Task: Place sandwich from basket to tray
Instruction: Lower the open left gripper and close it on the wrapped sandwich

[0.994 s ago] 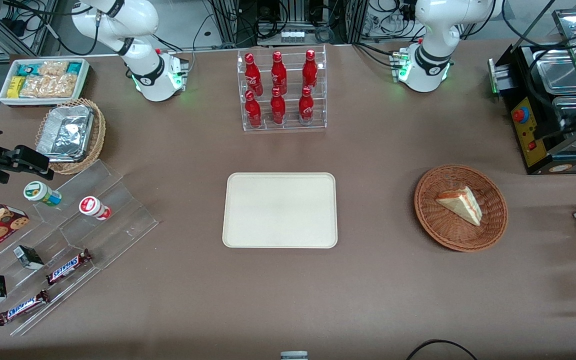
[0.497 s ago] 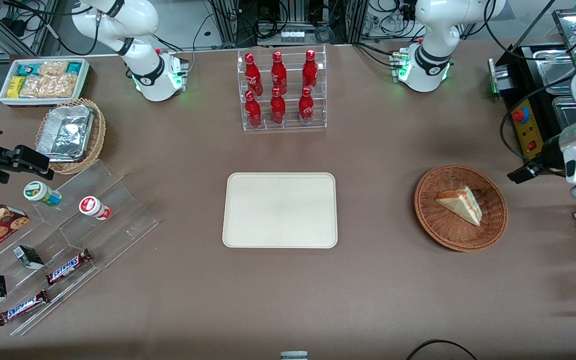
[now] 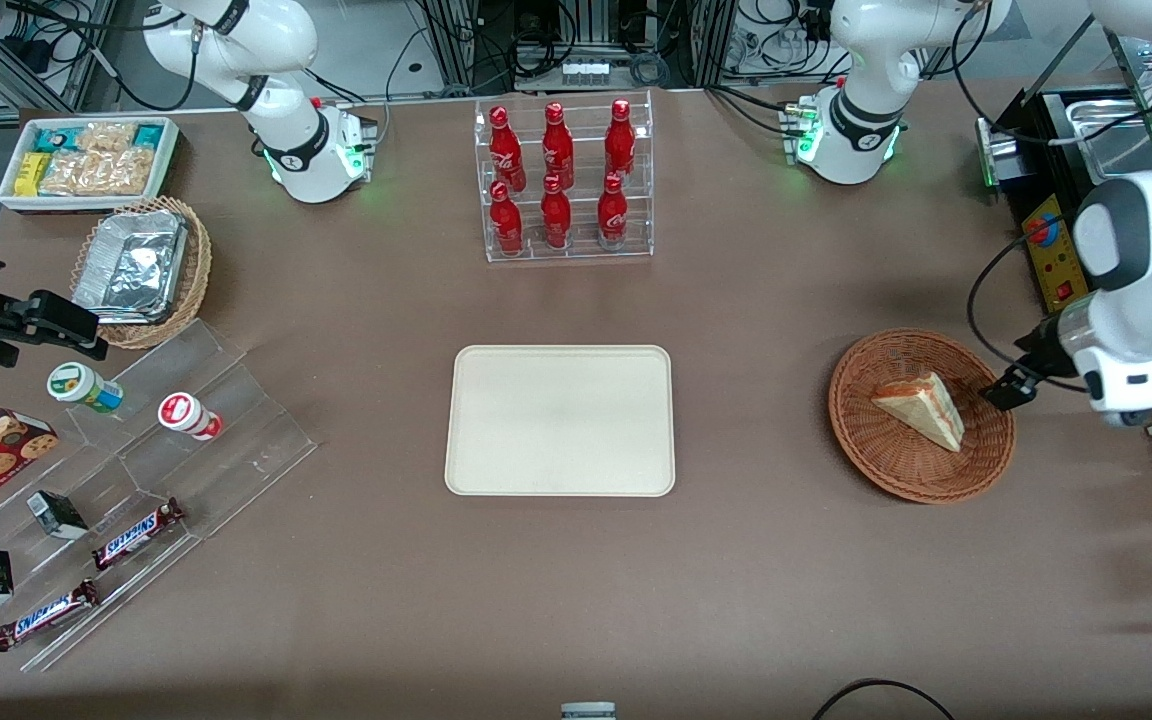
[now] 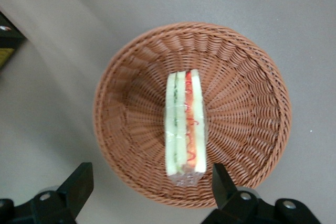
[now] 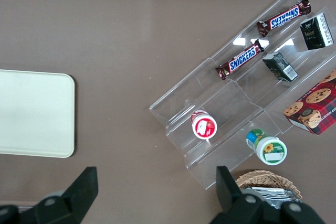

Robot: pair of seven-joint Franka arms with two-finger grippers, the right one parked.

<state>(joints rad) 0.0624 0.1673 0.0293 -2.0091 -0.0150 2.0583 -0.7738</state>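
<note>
- Gripper [image 4: 149, 190]: fingers spread wide apart, holding nothing, poised above the basket's rim at the working arm's end of the table.
- Sandwich [image 4: 185, 121]: lies in the basket below the gripper, cut side up, its red and green filling layers showing; it lies well below the two fingertips.
- Basket [image 3: 988, 448]: round reddish-brown wicker, resting on the table directly beneath the gripper.
- Tray [image 3: 560, 420]: cream-white, well apart from the gripper toward the table's middle.
</note>
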